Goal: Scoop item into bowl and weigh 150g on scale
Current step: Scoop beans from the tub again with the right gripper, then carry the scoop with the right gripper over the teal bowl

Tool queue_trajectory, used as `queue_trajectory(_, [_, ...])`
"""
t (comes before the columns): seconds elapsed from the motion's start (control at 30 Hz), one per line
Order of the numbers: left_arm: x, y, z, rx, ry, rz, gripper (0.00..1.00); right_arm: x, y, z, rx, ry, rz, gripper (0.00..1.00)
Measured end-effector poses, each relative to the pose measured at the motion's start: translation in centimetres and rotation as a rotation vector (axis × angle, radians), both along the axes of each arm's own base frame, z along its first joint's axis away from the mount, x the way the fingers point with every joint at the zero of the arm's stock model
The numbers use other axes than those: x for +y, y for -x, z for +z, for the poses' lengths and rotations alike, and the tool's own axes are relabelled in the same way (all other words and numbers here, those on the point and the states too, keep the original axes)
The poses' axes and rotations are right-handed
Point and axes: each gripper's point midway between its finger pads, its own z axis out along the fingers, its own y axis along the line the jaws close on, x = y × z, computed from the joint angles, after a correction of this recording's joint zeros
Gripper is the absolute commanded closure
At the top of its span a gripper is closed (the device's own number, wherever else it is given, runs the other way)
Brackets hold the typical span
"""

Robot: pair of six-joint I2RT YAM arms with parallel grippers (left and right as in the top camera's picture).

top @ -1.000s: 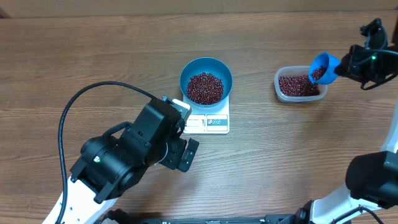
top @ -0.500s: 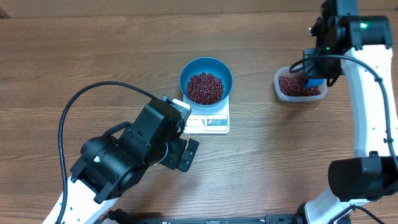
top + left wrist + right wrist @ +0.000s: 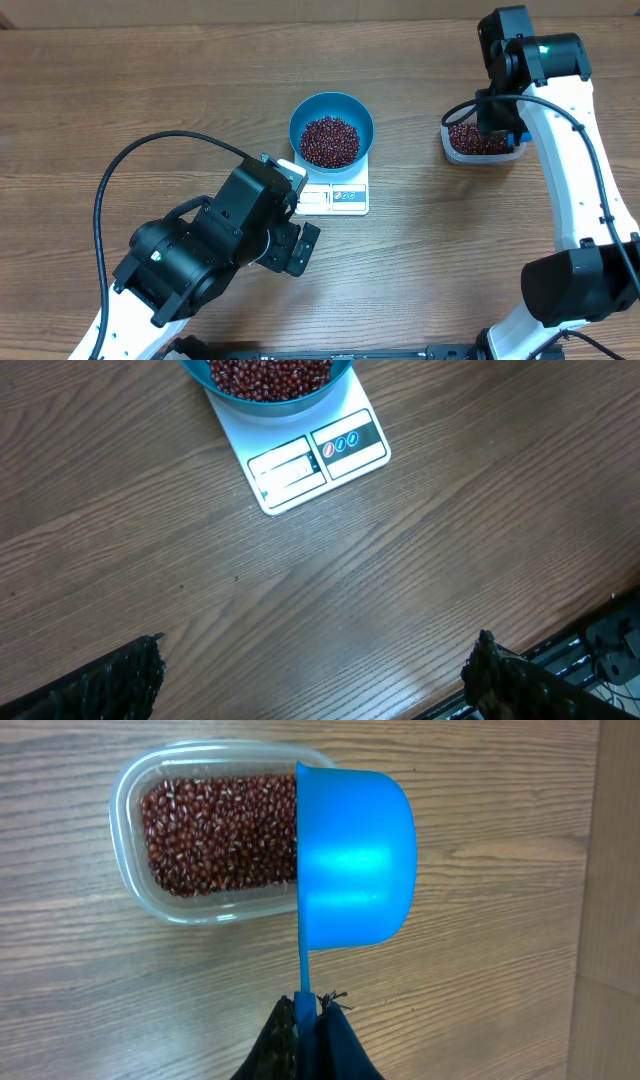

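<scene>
Nearest, at 7 o'clock of the scale (image 3: 340,197): left end effector (image 3: 319,643), fingers (image 3: 120,680) spread wide, gripping nothing, poised over bare table (image 3: 150,80); seen from the left wrist, only wood grain between the two dark tips, with the scale well beyond at 12 o'clock.

Next, mid-table: white scale lying flat, display and button panel on its 6 o'clock edge, uncovered and facing up; readout too small to read.

Standing on the scale's 12 o'clock part: blue bowl (image 3: 331,103), upright, wider than the scale beneath and overhanging it; inside, a maroon heap of beans (image 3: 329,141) covering the bottom, blue wall showing all round above them.

Farther off, at 3 o'clock of the bowl and well apart from it: clear tub (image 3: 122,820) on the table, holding more beans across its floor.

Over the tub's 3 o'clock end: blue scoop (image 3: 355,870), turned on its side, mouth toward 9 o'clock, inside hidden; contact with the tub impossible to tell.

At 6 o'clock of the scoop in the right wrist view: right end effector (image 3: 305,1020), pressed together, pinching the thin scoop handle.
</scene>
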Motion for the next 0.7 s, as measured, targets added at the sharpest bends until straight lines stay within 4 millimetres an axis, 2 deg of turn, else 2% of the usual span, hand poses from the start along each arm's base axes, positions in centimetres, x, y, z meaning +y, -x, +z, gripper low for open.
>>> queue_trajectory(0.17, [0.0, 0.0, 0.0, 0.0, 0.0, 0.0, 0.01, 0.1, -0.8, 0.2, -0.037, -0.005, -0.004, 0.96])
queue_trajectory(0.3, [0.0, 0.0, 0.0, 0.0, 0.0, 0.0, 0.0, 2.2, -1.8, -0.1, -0.067, -0.124, 0.039, 0.96])
queue_trajectory(0.37, [0.0, 0.0, 0.0, 0.0, 0.0, 0.0, 0.0, 4.1, -2.9, 0.9, -0.11, -0.225, 0.099, 0.96])
queue_trajectory(0.5, [0.0, 0.0, 0.0, 0.0, 0.0, 0.0, 0.0, 7.8, -4.8, 4.1, -0.221, -0.387, 0.262, 0.96])
queue_trajectory(0.6, [0.0, 0.0, 0.0, 0.0, 0.0, 0.0, 0.0, 11.0, -4.2, 5.8, -0.247, -0.474, 0.421, 0.96])
queue_trajectory(0.7, [0.0, 0.0, 0.0, 0.0, 0.0, 0.0, 0.01, 15.0, -3.0, 6.3, -0.227, -0.521, 0.588, 0.96])
